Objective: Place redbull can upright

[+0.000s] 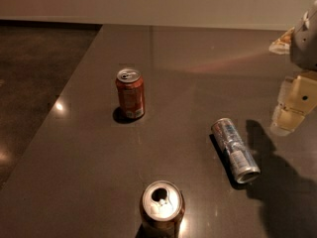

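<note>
The redbull can is slim, silver and blue, with a white label patch. It lies on its side on the dark table, right of centre, its bottom end pointing toward the near right. My gripper hangs at the right edge of the view, above the table and to the upper right of the can, apart from it. It holds nothing that I can see.
A red-orange soda can stands upright left of centre. A brownish can with a wide silver opened top stands at the near edge. The table's left edge runs diagonally, with dark floor beyond.
</note>
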`<state>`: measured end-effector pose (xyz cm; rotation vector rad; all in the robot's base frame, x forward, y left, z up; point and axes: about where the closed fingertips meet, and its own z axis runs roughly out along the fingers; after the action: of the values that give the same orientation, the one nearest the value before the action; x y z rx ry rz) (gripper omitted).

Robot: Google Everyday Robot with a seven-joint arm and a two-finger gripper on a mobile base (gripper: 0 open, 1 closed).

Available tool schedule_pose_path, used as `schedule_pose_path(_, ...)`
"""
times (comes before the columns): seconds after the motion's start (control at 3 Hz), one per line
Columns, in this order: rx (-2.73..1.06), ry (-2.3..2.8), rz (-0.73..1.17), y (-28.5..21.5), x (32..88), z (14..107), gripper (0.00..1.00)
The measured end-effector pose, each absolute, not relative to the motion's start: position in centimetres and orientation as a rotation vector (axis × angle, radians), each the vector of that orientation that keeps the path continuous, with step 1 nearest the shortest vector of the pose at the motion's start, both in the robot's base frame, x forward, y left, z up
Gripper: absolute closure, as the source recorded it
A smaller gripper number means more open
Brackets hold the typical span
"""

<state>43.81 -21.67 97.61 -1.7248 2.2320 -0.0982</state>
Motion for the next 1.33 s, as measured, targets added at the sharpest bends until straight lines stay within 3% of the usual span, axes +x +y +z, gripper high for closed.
schedule_pose_path(0.67, -1.708, 2.258, -0.097, -21.3, 43.9, 97.1, 0.0)
schedule_pose_path(1.33, -1.379, 2.537, 0.024, -18.8, 44.0, 91.7, 0.0)
